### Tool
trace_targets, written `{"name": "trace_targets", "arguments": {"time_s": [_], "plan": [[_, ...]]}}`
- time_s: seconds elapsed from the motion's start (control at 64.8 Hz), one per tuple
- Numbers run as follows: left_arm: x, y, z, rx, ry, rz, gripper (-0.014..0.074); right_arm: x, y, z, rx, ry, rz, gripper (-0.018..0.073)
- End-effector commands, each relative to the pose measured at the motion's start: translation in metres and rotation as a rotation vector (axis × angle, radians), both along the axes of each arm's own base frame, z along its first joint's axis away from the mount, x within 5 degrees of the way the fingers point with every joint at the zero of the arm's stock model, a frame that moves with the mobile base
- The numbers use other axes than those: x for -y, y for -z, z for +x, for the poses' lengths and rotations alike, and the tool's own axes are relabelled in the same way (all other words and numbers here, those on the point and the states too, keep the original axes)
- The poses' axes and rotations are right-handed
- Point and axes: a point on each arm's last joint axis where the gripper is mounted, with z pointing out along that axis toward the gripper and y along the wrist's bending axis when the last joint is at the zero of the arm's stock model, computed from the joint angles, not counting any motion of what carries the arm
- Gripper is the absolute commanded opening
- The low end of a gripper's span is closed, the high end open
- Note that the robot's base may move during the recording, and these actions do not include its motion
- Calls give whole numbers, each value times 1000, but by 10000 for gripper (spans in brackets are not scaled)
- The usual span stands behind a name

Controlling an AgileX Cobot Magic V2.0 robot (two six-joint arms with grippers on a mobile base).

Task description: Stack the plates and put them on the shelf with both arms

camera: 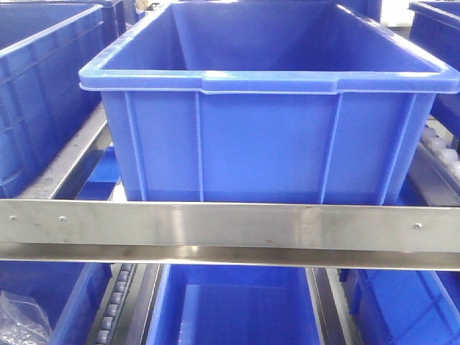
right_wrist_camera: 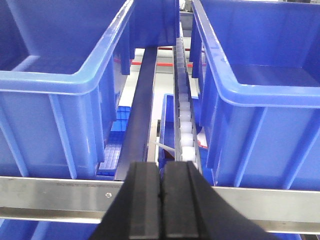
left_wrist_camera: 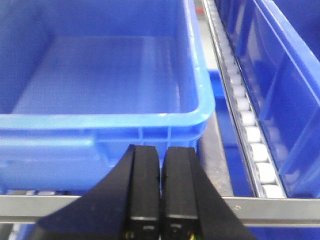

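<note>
The front view faces the shelf (camera: pixel 230 226), a steel rack with a flat riveted front rail running across the frame. A large blue crate (camera: pixel 269 108) sits on the upper tier directly behind this rail, open at the top and with nothing visible inside. Further blue crates stand to its left and right, and more occupy the tier below the rail. A crumpled clear plastic bag (camera: pixel 21 316) lies in the lower left crate. The plates appear in none of the three views, so their position cannot be told. In the left wrist view, the left gripper (left_wrist_camera: pixel 161 200) hangs in front of the rail, its two black fingers (left_wrist_camera: pixel 145 190) pressed together with nothing between them; it points at the near right corner of the crate, beside a roller track (left_wrist_camera: pixel 250 135) of white rollers. In the right wrist view, the right gripper (right_wrist_camera: pixel 161 205) has its fingers (right_wrist_camera: pixel 145 200) likewise pressed together and bare, aligned with the roller track (right_wrist_camera: pixel 184 115) between two crates
</note>
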Motion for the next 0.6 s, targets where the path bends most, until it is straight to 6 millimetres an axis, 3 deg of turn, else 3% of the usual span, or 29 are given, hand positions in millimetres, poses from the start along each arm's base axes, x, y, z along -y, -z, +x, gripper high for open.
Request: {"name": "trace_targets", "arguments": {"time_s": [0.0, 0.108, 0.34, 0.587], "plan": [[-2, -14, -15, 200, -18, -13, 82, 0, -9, -2, 109, 7, -17, 53], [-4, 5, -39, 270, -21, -14, 82, 0, -9, -2, 109, 7, -17, 53], [-5, 51, -67, 350, -19, -19, 82, 0, -9, -2, 109, 7, -17, 53], [-4, 59, -75, 359, -5, -21, 82, 0, -9, -2, 109, 7, -17, 53]]}}
